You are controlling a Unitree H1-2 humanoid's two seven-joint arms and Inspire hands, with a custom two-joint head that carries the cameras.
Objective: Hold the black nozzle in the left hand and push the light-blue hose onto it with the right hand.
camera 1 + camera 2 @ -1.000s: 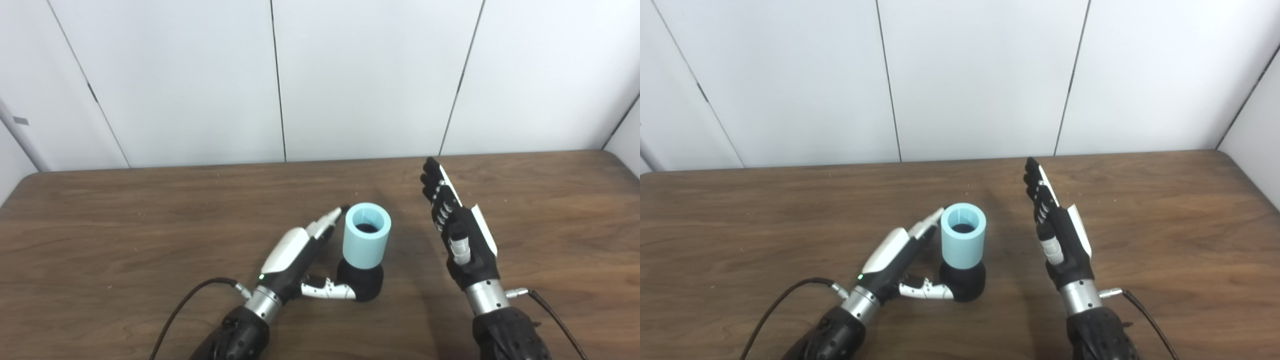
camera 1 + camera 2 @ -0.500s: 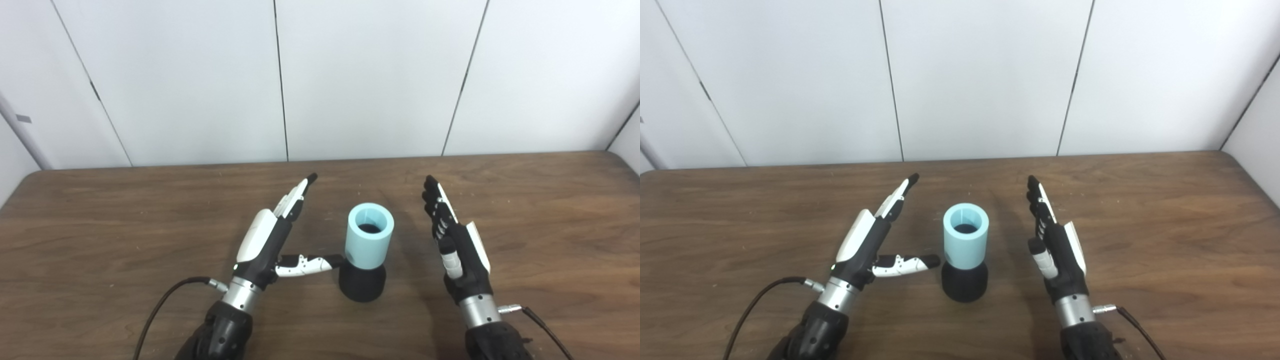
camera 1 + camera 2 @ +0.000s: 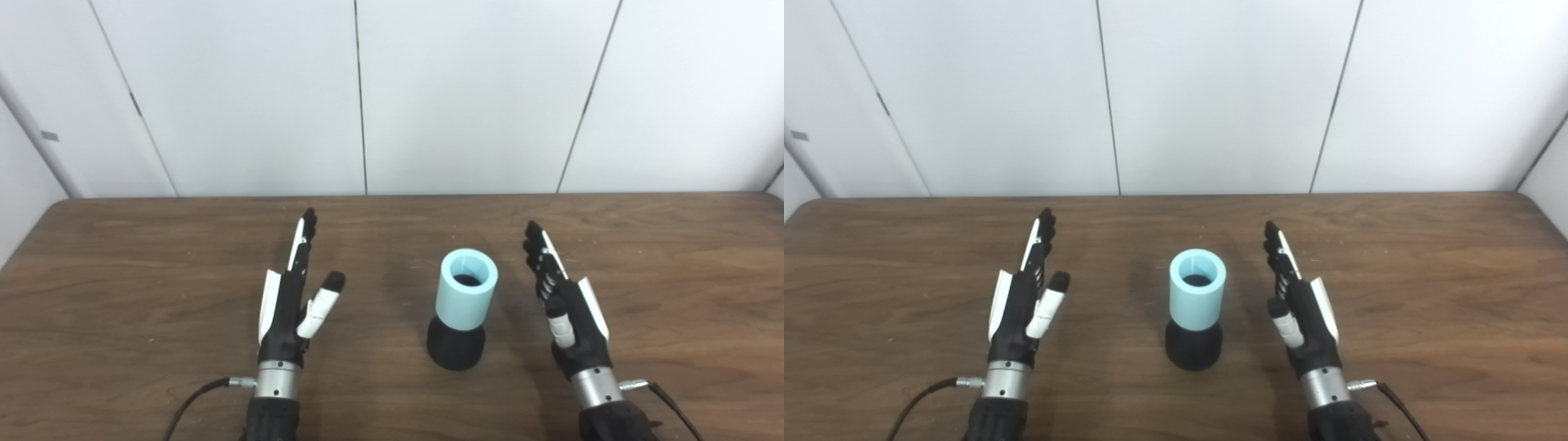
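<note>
Hose (image 3: pixel 466 289) seated upright on nozzle (image 3: pixel 455 347), table (image 3: pixel 122 269) centre. L hand (image 3: pixel 291 300) & R hand (image 3: pixel 566 303) flanking, apart from it, fingers spread, nothing held.

On the wooden table (image 3: pixel 122 294) the black nozzle (image 3: pixel 456 348) stands upright with the light-blue hose (image 3: pixel 465 290) seated on top, its open end up. The left hand (image 3: pixel 291 300) lies at nine o'clock, the right hand (image 3: pixel 566 306) at three, both empty, fingers straight, touching neither part
</note>
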